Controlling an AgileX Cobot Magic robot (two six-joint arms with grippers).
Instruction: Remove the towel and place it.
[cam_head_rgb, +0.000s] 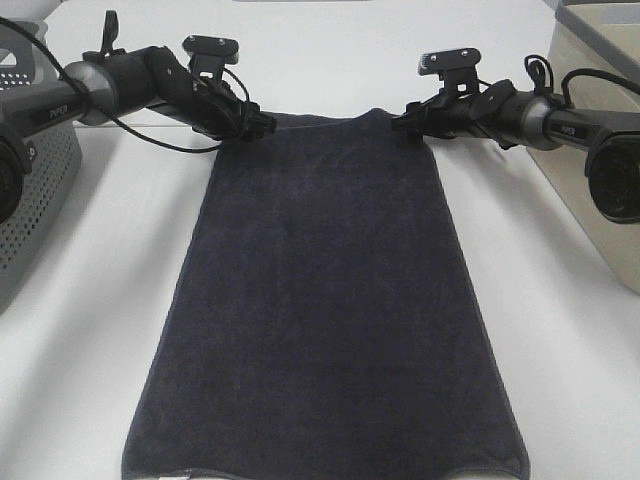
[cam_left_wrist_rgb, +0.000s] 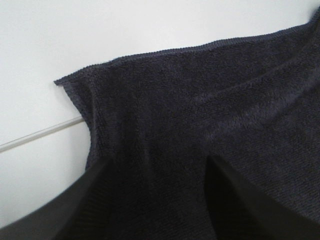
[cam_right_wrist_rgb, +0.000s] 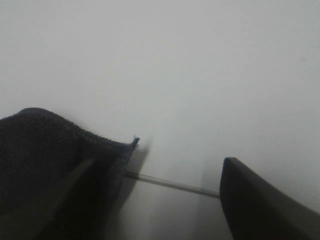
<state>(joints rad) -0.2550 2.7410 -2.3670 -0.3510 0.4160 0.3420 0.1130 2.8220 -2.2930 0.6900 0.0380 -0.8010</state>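
A dark navy terry-cloth towel (cam_head_rgb: 325, 300) lies flat on the white surface (cam_head_rgb: 560, 330); a grey perforated basket (cam_head_rgb: 40, 190) and a beige bin (cam_head_rgb: 600, 80) flank it. Wrist views alone show the fingers apart: left fingers (cam_left_wrist_rgb: 65, 210) over cloth, right fingers (cam_right_wrist_rgb: 260, 200) astride its far corner.

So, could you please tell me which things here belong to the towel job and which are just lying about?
Job:
- towel
- left gripper, at one far corner
- right gripper, at the other

Lying about:
- grey perforated basket
- beige bin
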